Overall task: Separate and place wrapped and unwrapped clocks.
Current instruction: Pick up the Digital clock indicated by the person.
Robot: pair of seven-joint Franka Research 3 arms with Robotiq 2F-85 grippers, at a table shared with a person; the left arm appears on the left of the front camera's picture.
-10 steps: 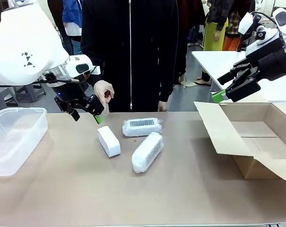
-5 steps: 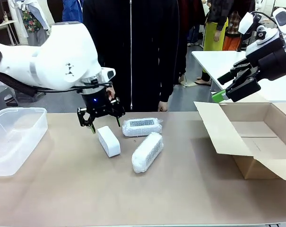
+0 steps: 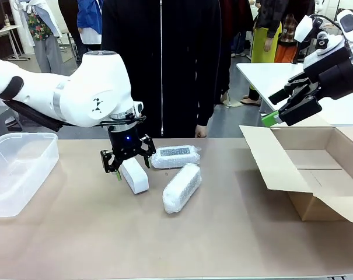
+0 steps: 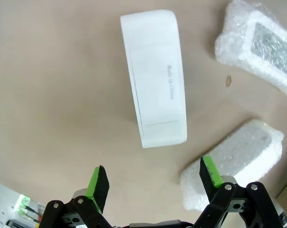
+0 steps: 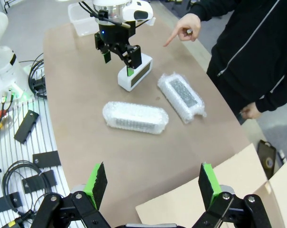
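Note:
The unwrapped clock (image 3: pixel 134 175), a smooth white block, lies left of centre on the brown table. My left gripper (image 3: pixel 131 165) hovers open just over its far end, fingers straddling it. In the left wrist view the bare clock (image 4: pixel 155 78) lies ahead of the open left gripper (image 4: pixel 153 178), apart from the green pads. Two wrapped clocks in bubble wrap lie to its right: one (image 3: pixel 175 157) farther back with its dark face up, one (image 3: pixel 181 186) nearer. My right gripper (image 3: pixel 275 108) hangs open high above the cardboard box, holding nothing. The person's hand (image 5: pixel 183 28) points toward the clocks.
A clear plastic bin (image 3: pixel 18 169) stands at the table's left edge. An open cardboard box (image 3: pixel 316 169) with raised flaps stands at the right. The person stands at the far edge, behind the clocks. Bare table lies in front of the clocks.
My left arm has swung right and down, from beside the person's hand to over the unwrapped clock. The right arm and all three clocks have stayed still.

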